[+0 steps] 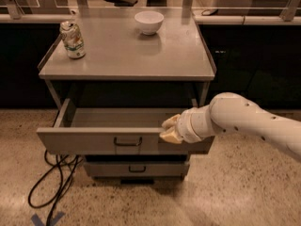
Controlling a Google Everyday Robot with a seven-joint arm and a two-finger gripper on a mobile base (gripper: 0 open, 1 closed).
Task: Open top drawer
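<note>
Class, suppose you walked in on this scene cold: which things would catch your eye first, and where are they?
The white arm reaches in from the right, its gripper at the upper front edge of the top drawer, just right of its handle. That drawer stands well open under the cabinet top, where a dented can sits at the left and a white bowl at the back.

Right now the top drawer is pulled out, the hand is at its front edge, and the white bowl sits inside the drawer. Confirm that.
Not quite. The white bowl is not inside the top drawer; it stands on the cabinet top, near the back, as the camera view shows. The rest holds: the drawer is pulled out and the hand is at its front edge.
</note>
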